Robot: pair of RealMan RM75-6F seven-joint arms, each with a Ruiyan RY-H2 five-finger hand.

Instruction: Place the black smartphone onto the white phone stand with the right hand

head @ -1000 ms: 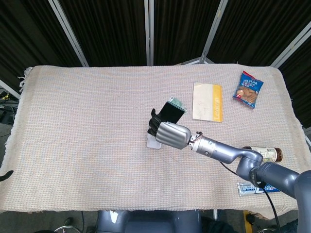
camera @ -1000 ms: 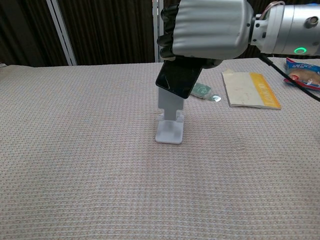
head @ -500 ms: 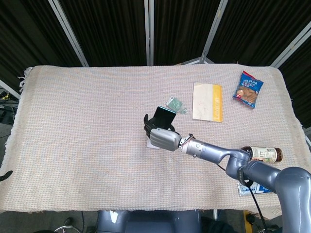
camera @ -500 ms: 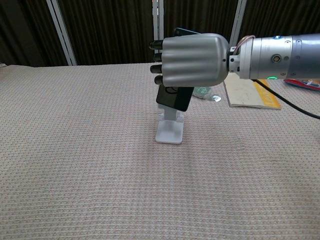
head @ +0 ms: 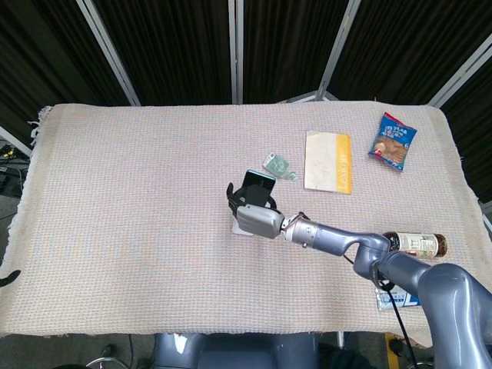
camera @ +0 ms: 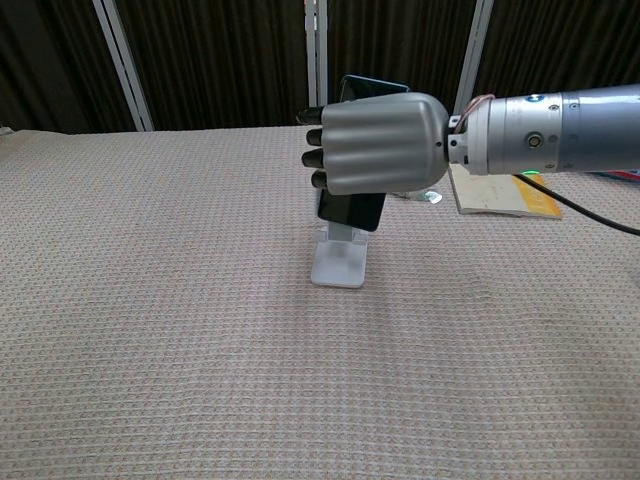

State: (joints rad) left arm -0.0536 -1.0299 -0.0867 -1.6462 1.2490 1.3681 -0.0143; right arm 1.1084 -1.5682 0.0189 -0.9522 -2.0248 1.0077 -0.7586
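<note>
My right hand (camera: 375, 143) (head: 256, 217) grips the black smartphone (camera: 352, 211) (head: 255, 187) around its middle, holding it upright over the white phone stand (camera: 338, 263) (head: 241, 227). The phone's lower edge sits at the stand's cradle; I cannot tell whether it rests in it. The stand's base lies on the cloth near the table's middle. The hand's back faces the chest camera and hides most of the phone and the stand's upright. Of my left hand only a fingertip shows, at the left edge of the head view.
A woven cloth (head: 115, 200) covers the table. Behind the stand lie a small green packet (head: 276, 164) and a yellow-and-white booklet (head: 328, 161). A blue snack bag (head: 393, 141) sits far right, a brown bottle (head: 419, 244) and a blue-white packet (head: 393, 298) near the right front edge.
My right hand has lowered the phone from a tilted pose above the stand to upright at the stand's cradle, and the hand has drawn slightly left and down.
</note>
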